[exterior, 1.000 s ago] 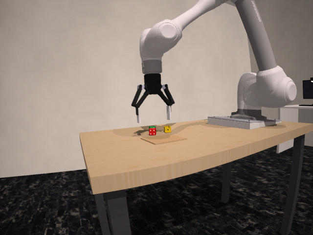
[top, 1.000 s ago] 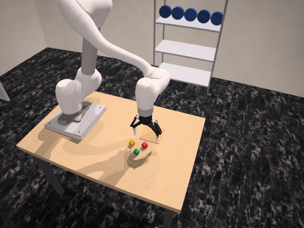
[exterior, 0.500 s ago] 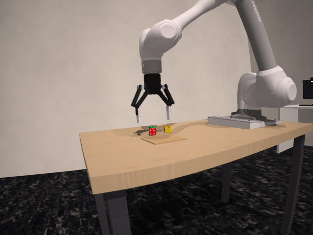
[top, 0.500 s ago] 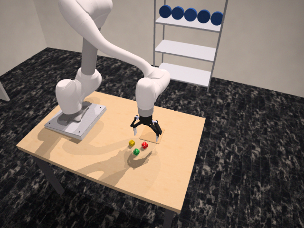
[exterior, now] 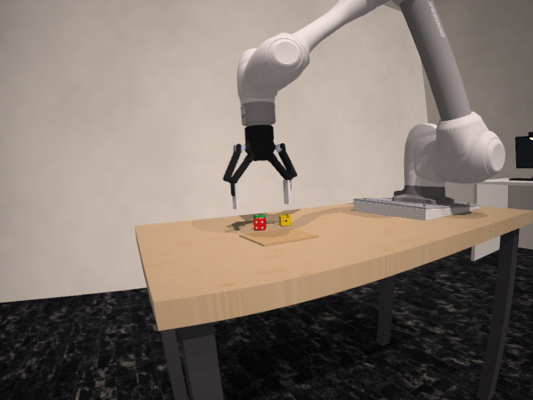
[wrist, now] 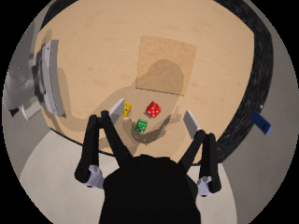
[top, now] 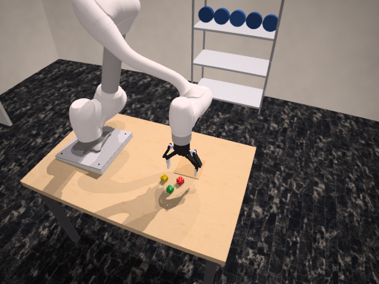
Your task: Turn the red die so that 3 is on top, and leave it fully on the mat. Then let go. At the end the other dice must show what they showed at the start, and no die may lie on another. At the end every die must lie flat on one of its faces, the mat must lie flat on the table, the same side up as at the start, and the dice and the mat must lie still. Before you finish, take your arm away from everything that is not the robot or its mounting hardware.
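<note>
Red die (top: 180, 180) (exterior: 259, 223) (wrist: 153, 109) on wooden table (top: 220, 195) (exterior: 206, 262) (wrist: 93, 51), dark patterned floor (top: 305, 183) (exterior: 280, 344) (wrist: 260, 84), beige walls (top: 324, 51) (exterior: 107, 107)

Top view — no visible change | exterior view — no visible change
</note>
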You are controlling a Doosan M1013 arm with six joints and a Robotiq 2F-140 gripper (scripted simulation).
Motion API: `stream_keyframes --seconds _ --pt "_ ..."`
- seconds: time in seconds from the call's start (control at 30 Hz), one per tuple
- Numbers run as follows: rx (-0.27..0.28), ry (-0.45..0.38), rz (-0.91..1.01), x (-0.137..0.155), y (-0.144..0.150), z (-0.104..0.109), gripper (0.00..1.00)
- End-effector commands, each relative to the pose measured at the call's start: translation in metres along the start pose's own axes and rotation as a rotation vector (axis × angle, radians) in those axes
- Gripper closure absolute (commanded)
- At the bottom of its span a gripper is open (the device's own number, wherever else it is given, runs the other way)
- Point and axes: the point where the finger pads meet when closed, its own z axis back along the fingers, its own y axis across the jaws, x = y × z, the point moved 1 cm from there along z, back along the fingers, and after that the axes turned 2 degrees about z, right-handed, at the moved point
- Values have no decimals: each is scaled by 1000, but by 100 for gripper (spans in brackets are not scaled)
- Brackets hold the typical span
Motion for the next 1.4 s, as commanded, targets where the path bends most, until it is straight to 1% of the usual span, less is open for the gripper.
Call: stream_keyframes --seconds 0.0,0.53,0.67,0.73,0.83,1.03,1.13,1.23,1.37 --pt "1 3 -8 -1 3 1 0" --pt "1 3 -8 -1 3 1 0" --pt "1 3 -8 -1 3 9 0" --pt "1 3 -8 -1 3 9 0" --pt "1 3 -8 -1 3 23 0" --pt "1 3 -8 -1 3 61 0" --pt "1 3 -8 -1 3 77 0" --pt "1 3 -8 -1 3 85 0" --pt "1 3 -8 -1 3 86 0"
